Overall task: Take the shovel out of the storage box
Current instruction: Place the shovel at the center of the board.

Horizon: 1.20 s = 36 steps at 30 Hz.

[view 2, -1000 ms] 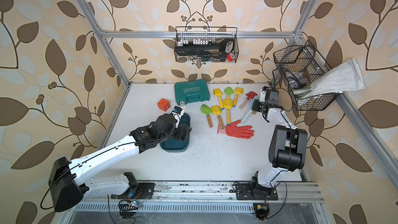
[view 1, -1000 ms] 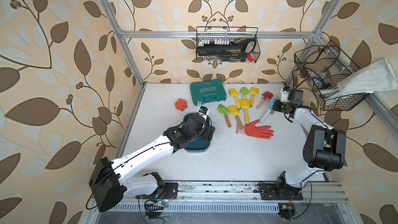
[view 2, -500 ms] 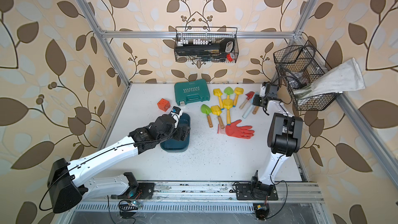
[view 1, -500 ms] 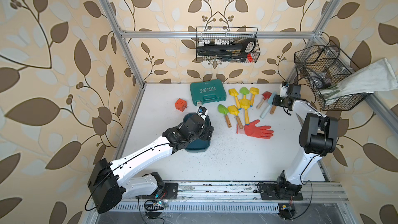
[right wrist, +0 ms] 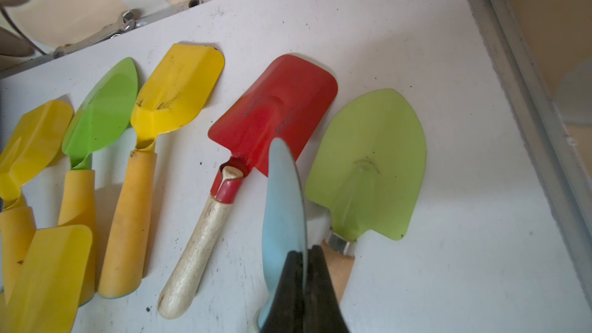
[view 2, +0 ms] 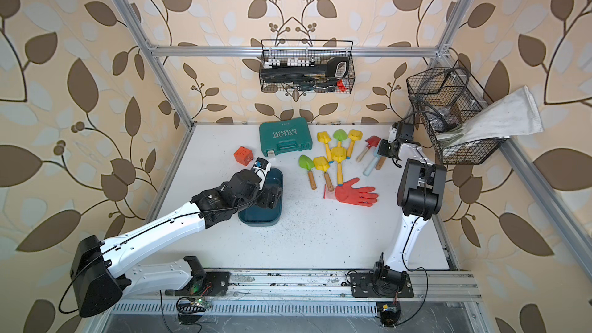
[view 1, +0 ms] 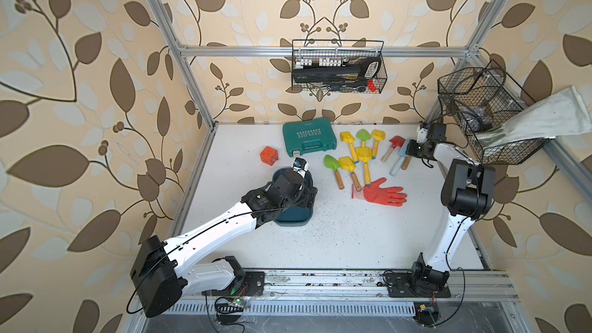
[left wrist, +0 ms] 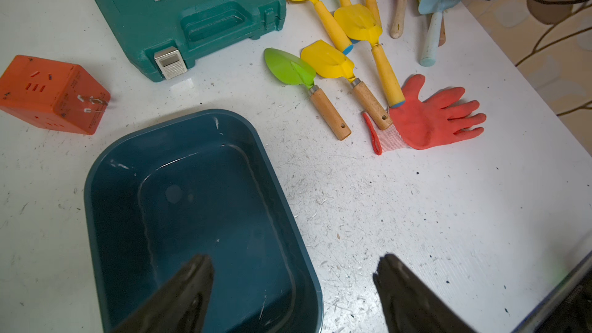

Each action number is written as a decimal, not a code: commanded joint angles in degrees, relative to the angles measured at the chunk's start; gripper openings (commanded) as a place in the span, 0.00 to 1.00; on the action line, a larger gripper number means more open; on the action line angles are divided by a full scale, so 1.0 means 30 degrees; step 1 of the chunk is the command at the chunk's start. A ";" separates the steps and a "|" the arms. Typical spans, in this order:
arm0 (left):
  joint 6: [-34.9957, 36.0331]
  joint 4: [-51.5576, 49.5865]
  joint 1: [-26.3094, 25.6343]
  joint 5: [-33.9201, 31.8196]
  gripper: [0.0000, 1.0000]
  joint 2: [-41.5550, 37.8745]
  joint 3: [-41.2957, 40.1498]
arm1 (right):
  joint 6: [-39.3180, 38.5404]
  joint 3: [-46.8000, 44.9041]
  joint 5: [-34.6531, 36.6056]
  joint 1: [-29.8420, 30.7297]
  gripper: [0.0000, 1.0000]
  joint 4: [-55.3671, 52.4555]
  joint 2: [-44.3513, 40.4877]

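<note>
**Far corner: right claw (right wrist: 302, 259) clenched on blue shovel (right wrist: 282, 206), well apart from box (left wrist: 192, 203)**

The claw pinches the blade, edge-up between a red shovel (right wrist: 275, 107) and a pale green shovel (right wrist: 368, 161) lying on the counter (right wrist: 416, 43). The left claw (left wrist: 294, 262) hangs released above the box, one finger over its inside, the other over bare counter beside its rim.

Storage box (left wrist: 198, 206): dark teal-blue, plain.
Tool case (left wrist: 179, 11): green, pale lettering.
Plug cube (left wrist: 51, 94): orange.
Glove (left wrist: 439, 113): orange-red, red-white checked cuff.
Light-blue shovel (right wrist: 282, 206): handle same blue.
Red shovel (right wrist: 275, 107): whitish wood handle.
Lime shovel (right wrist: 368, 161): tan handle.
Yellow shovels (left wrist: 358, 24): yellow or wood handles.
Table (left wrist: 416, 219): white, dark specks.
Walls (view 1: 96, 59): beige, brown-white leaf pattern.
Wire baskets (view 1: 339, 65): black.
</note>
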 commanded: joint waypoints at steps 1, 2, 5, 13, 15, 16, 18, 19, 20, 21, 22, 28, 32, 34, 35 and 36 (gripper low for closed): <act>-0.0246 0.0476 0.0290 -0.0148 0.85 -0.0121 -0.0065 | 0.0231 0.0883 0.0410 -0.0164 0.02 -0.1598 0.0912; -0.0263 0.0467 0.0291 -0.0149 0.85 -0.0091 -0.0039 | 0.0511 0.1095 0.0325 -0.0203 0.03 -0.1856 0.1123; -0.0268 0.0426 0.0291 -0.0204 0.85 -0.0090 -0.0038 | 0.1107 0.1884 -0.0004 -0.0415 0.06 -0.2688 0.1775; -0.0370 0.0424 0.0407 -0.0394 0.85 -0.0066 -0.0096 | 0.1400 0.2185 -0.0228 -0.0474 0.17 -0.2980 0.2135; -0.0402 0.0416 0.0466 -0.0383 0.85 -0.0032 -0.0096 | 0.1447 0.2085 -0.0244 -0.0474 0.26 -0.2832 0.1942; -0.0384 0.0429 0.0494 -0.0398 0.85 -0.0005 -0.0095 | 0.1488 0.2015 -0.0276 -0.0474 0.29 -0.2761 0.1840; -0.0386 0.0387 0.0524 -0.0464 0.85 -0.0002 -0.0096 | 0.1649 0.1829 -0.0346 -0.0474 0.33 -0.2555 0.1483; -0.0386 0.0379 0.0525 -0.0533 0.85 -0.0061 -0.0096 | 0.1749 0.1674 -0.0448 -0.0474 0.34 -0.2346 0.1221; -0.0401 0.0379 0.0553 -0.0608 0.85 -0.0103 -0.0118 | 0.1905 0.1503 -0.0553 -0.0474 0.36 -0.2201 0.0922; -0.0385 0.0353 0.0554 -0.0689 0.85 -0.0170 -0.0149 | 0.2078 0.1308 -0.0620 -0.0417 0.39 -0.2081 0.0542; -0.0401 0.0336 0.0565 -0.0784 0.85 -0.0257 -0.0177 | 0.2225 0.1047 -0.0628 -0.0333 0.42 -0.1989 0.0089; -0.0556 0.0153 0.0584 -0.2350 0.86 -0.1177 -0.0507 | 0.1891 -0.3324 0.0853 0.1327 0.59 0.0333 -0.4758; -0.0803 0.0391 0.0700 -0.3699 0.93 -0.1976 -0.1151 | 0.1775 -0.6470 0.0566 0.2514 0.61 0.1610 -0.7902; -0.0906 0.0395 0.0857 -0.4507 0.96 -0.2416 -0.1473 | 0.2080 -0.7848 -0.0026 0.2824 0.64 0.1846 -0.9475; -0.0926 0.0438 0.0944 -0.4794 0.97 -0.2609 -0.1614 | 0.2227 -0.8541 -0.0042 0.2936 0.65 0.2037 -1.0207; -0.0936 0.0502 0.1072 -0.5206 0.97 -0.2871 -0.1825 | 0.2227 -0.9461 -0.0188 0.3090 0.65 0.2552 -1.1116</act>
